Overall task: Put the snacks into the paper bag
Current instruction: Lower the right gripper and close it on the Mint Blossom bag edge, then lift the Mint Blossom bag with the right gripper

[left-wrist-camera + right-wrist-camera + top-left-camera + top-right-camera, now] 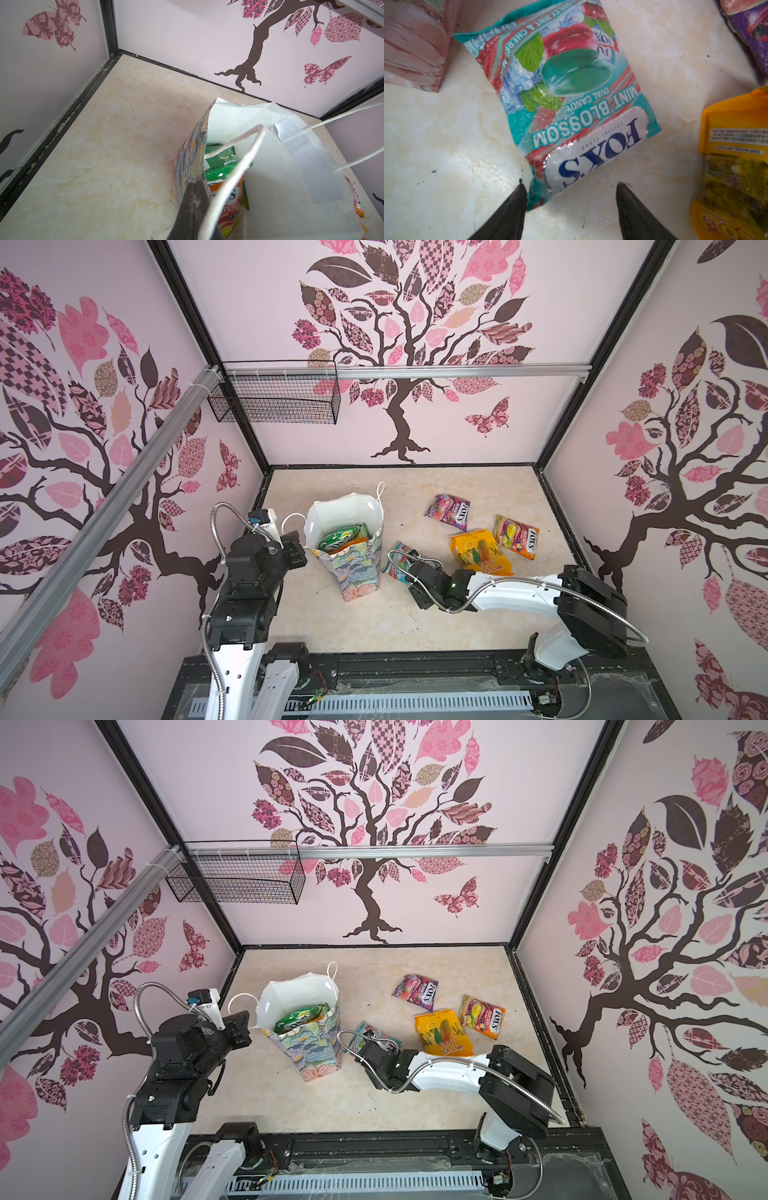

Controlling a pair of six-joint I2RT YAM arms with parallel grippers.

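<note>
Teal pouch (571,93) lies flat on desk (374,622), just right of bag (357,568). Right gripper (571,193) at its corner, jaws open, straddling it. Green pouch (343,537) inside bag. Left gripper (195,184) jaws clamped on bag rim. Purple pouch (449,510), yellow pouch (478,551) and orange pouch (516,537) lie farther right of bag.

Pinches the paper bag (188,160) rim with the left gripper (194,187), jaws pressed together; reaches low over the middle of the table (374,622) with the right gripper (572,186), jaws apart, forearm level.
</note>
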